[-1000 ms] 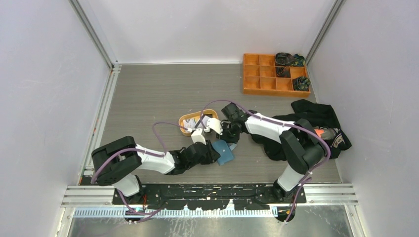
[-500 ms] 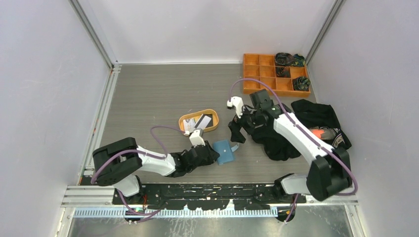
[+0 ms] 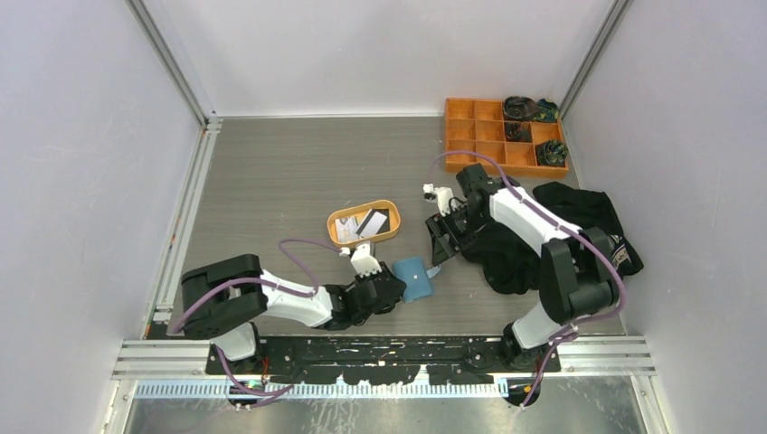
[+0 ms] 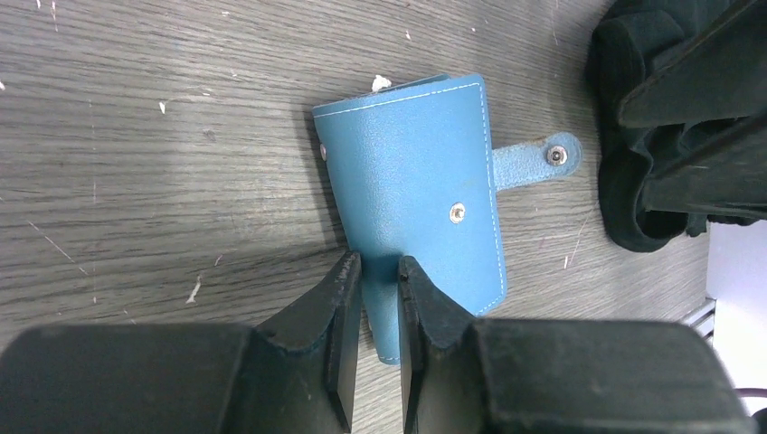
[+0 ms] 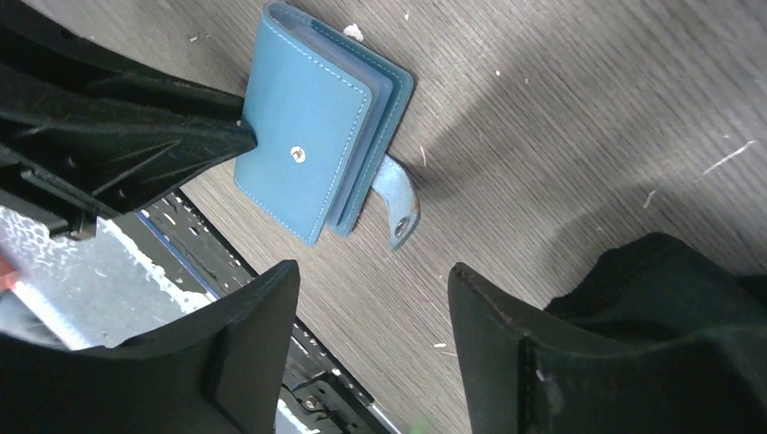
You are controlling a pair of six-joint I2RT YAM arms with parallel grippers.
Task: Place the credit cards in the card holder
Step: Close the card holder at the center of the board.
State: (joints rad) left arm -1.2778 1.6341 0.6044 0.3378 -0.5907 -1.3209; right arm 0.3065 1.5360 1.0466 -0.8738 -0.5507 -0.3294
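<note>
The blue card holder (image 3: 413,278) lies folded on the table with its snap tab (image 4: 541,159) sticking out. My left gripper (image 4: 378,268) is shut on the holder's near corner, pinching the blue cover (image 4: 411,172). In the right wrist view the card holder (image 5: 312,113) shows stacked inner leaves, with the left fingers (image 5: 136,136) at its edge. My right gripper (image 5: 371,276) hangs open and empty above the table, to the right of the holder, as the top view also shows for the right gripper (image 3: 440,242). The credit cards (image 3: 362,222), white and dark, lie in the orange oval tray (image 3: 336,237).
A black cloth heap (image 3: 565,231) lies under and to the right of the right arm. An orange compartment box (image 3: 488,149) with dark items sits at the back right. The table's near metal edge (image 5: 226,271) runs just below the holder.
My right gripper has pulled back to the right, away from the tray and holder, and opened. The left gripper closed on the card holder and shifted slightly nearer.
</note>
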